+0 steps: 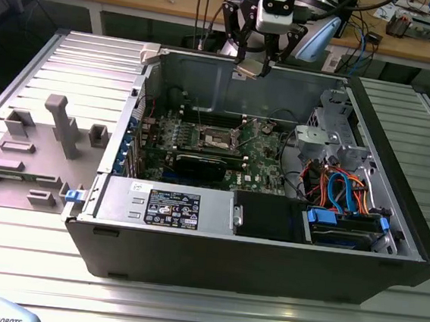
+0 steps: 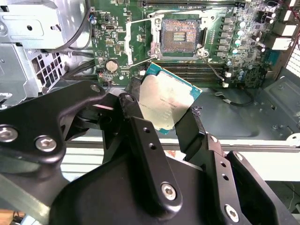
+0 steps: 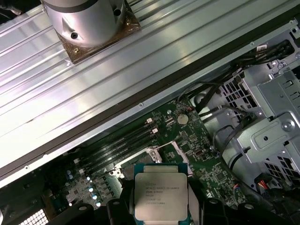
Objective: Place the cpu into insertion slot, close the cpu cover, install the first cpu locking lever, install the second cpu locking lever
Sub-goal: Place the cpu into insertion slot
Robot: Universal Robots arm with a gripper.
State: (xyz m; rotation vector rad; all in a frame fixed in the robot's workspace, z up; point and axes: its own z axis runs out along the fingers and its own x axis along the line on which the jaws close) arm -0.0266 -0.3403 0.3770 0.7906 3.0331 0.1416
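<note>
CPU (image 1: 248,70), seen in the exterior view, hangs pinched in the end effector (image 1: 251,67) high over the far part of the open computer case (image 1: 251,263). It is well apart from the insertion slot (image 1: 219,137), which lies down on the green motherboard (image 1: 264,162). The long black graphics card (image 1: 199,163) sits just nearer the camera than the slot. The case rests on the ribbed metal counter (image 1: 186,303), and a grey fixture tray (image 1: 34,143) lies on the exterior view's left.

In the second wrist view, the end effector (image 2: 164,111) grips the CPU (image 2: 166,98) by two opposite edges between black fingers (image 2: 190,129), with the chip tilted and its dull silver top facing the camera. Beyond it the insertion slot (image 2: 180,37) lies bare, its dark centre open. The cpu cover (image 2: 129,42) stands swung open at one side of the slot (a thin silver frame), and a thin wire lever (image 2: 214,71) sticks out free on the other side.

In the first wrist view, the CPU (image 3: 161,194) faces the camera squarely, clamped in the end effector (image 3: 161,208) above the motherboard (image 3: 187,136). The chip partly hides the insertion slot (image 3: 159,154), so it is not yet seated. A metal drive cage (image 3: 267,122) stands beside the board.
</note>
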